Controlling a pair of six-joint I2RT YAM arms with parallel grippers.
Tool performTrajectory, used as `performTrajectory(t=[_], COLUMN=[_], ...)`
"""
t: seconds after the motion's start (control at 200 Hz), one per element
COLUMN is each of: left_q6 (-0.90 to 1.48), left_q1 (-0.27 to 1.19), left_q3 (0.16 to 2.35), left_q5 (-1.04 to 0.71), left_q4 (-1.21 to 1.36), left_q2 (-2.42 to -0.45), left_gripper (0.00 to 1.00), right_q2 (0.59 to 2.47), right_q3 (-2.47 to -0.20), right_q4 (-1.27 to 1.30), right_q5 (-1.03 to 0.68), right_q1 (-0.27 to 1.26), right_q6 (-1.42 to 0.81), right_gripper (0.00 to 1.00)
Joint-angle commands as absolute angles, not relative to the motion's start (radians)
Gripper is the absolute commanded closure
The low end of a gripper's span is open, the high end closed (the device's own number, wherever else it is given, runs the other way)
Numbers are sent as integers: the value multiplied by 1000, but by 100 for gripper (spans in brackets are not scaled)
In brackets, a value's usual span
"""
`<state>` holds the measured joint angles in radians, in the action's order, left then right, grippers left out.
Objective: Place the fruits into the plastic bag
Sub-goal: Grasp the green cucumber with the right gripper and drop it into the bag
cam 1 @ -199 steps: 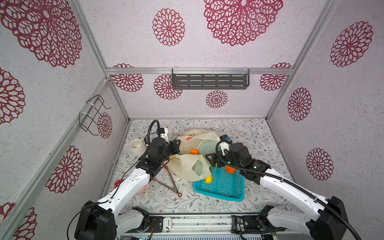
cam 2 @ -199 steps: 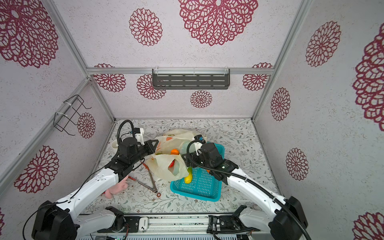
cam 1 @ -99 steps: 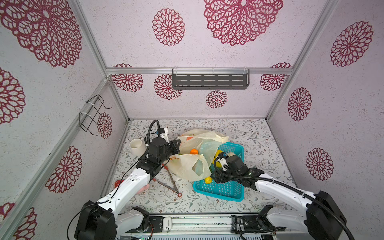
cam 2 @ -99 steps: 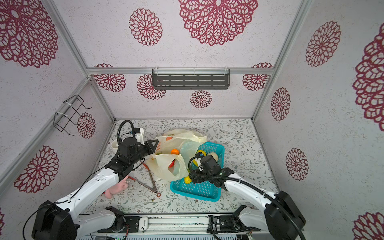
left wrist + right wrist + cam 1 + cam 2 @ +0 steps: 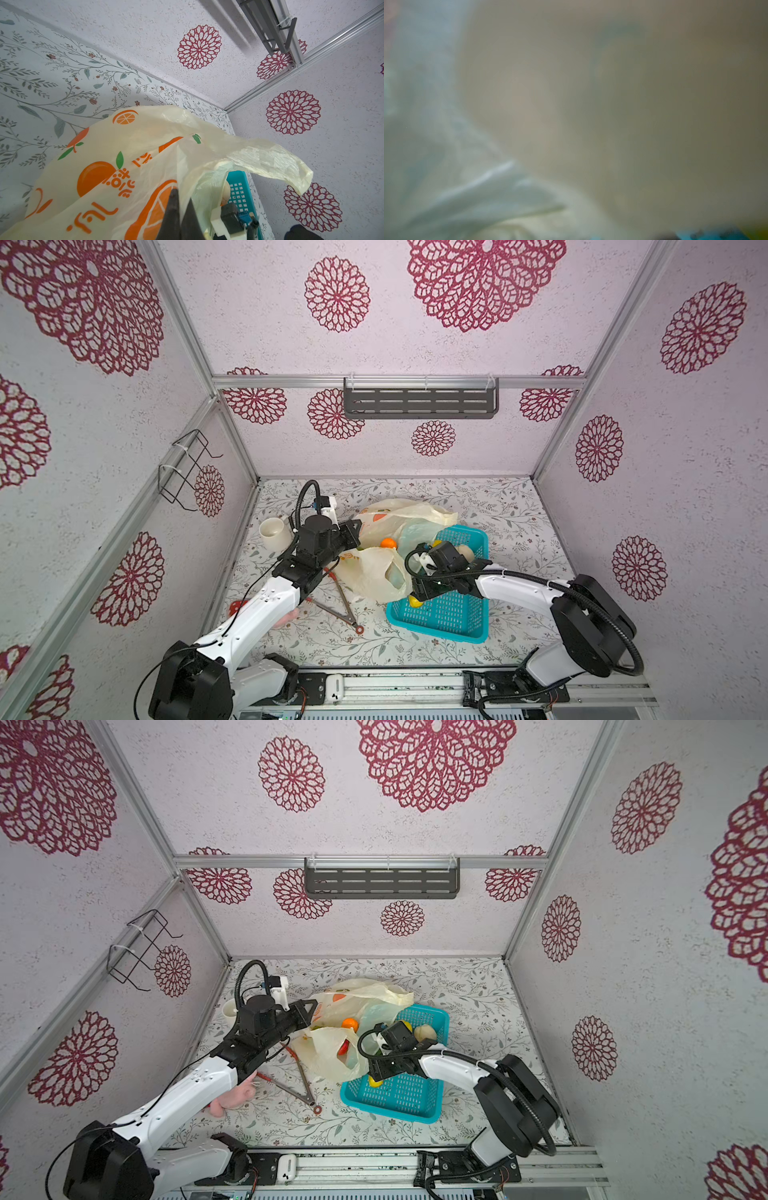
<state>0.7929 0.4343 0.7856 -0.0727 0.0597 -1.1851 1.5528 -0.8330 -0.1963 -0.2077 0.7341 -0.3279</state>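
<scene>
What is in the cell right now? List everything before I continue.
plastic bag: one, cream-yellow, orange print, mid table
orange fruit: one, orange, in the bag's mouth
red fruit: one, red, inside the bag
yellow fruit: two, yellow, basket's near-left corner and far end
whitish fruit: one, off-white, basket's far end
basket: one, turquoise, right of the bag
cup: one, white, far left of table
tongs: one, metal and red, left of basket
plush toy: one, pink, under the left arm
red object: one, red, table's left edge, unclear
shelf: one, grey, back wall
wire rack: one, black, left wall
left gripper: black, shut on the bag's edge
right gripper: black, low over the near yellow fruit, jaws unreadable
</scene>
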Motion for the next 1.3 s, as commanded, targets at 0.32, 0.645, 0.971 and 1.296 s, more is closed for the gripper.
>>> performTrajectory(t=[0.32,0.645,0.971,1.296], left_q6=[778,769,785,788], left_q1=[443,445,456,473], left_q3=[818,830,816,818], left_q5=[-68,-73,-63,-45], left_q4=[46,49,55,49], left_q2=[-1200,-1216,-1214,-1203], left_gripper=[100,100,100,100], right_q2=[1469,1160,1289,1643], right_q3=[-754,-744,-936,-1216], right_q4=[-241,-304,-193,-46], right_q5=[-105,-173,-221,-148], right_q1=[721,684,672,681], right_q6=[-365,-311,-269,-358], right_gripper=[59,59,58,56])
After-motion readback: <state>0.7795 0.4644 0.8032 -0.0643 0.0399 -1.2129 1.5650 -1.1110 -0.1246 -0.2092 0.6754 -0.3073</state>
